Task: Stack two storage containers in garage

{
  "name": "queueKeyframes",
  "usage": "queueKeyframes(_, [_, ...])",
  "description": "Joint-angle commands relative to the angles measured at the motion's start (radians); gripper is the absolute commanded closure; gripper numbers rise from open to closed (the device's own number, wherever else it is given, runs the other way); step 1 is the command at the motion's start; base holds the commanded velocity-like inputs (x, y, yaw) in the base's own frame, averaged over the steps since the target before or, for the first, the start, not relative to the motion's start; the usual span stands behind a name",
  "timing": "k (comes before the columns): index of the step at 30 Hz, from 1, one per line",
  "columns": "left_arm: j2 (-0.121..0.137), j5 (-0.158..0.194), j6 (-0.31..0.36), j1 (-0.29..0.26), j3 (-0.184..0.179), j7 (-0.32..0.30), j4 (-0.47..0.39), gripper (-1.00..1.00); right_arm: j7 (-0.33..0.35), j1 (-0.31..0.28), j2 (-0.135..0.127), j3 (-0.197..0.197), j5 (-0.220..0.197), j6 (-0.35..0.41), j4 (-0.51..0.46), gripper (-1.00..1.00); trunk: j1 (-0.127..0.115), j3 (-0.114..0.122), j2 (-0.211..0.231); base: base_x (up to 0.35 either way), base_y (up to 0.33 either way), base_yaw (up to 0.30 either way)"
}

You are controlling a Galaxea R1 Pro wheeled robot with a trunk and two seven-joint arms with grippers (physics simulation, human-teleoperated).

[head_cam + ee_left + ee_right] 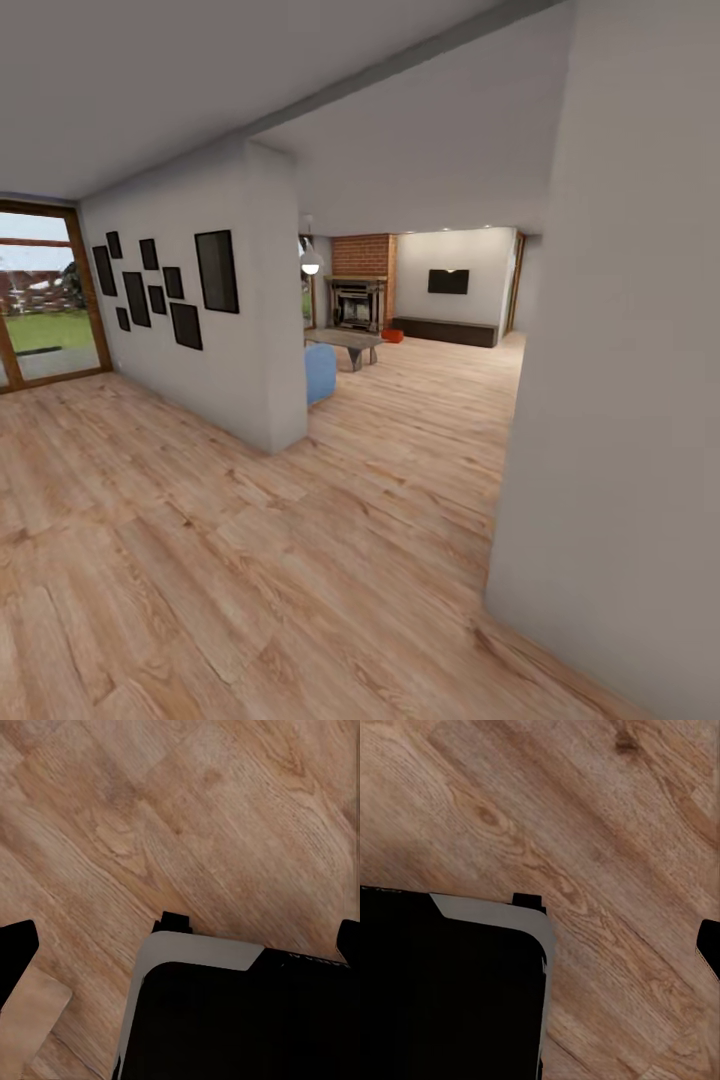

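Clearly the task is at its start: the robot stands on light wood planks (300, 560) in a hallway, looking past a white wall corner (270, 330) toward the living room, with its brick fireplace (360, 285), blue sofa (320, 372) and low coffee table (345, 345). A small red-orange shape (392, 336) on the floor by the fireplace is probably one storage container; the other I cannot make out. Both wrist views look down on planks past the robot's dark base (240, 1020). Whether the jaws are wide or narrow, I cannot tell. Fetching, carrying and stacking all remain.
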Motion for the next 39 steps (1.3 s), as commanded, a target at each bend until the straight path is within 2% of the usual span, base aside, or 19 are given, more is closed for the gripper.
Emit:
queueKeyframes(1, [0.0,0.005,-0.001,-0.001,0.005,0.001,0.0,-1.0,0.001,-0.001,0.0,0.006,0.002,-0.005,0.003,-1.0,0.001,-0.002,-0.001,0.322,0.0,0.0])
queueKeyframes(39, [0.0,0.006,0.001,-0.001,0.005,0.001,0.0,-1.0,0.006,-0.001,-0.002,0.003,-0.007,-0.002,0.002,-1.0,0.001,-0.002,-0.001,0.322,0.0,0.0])
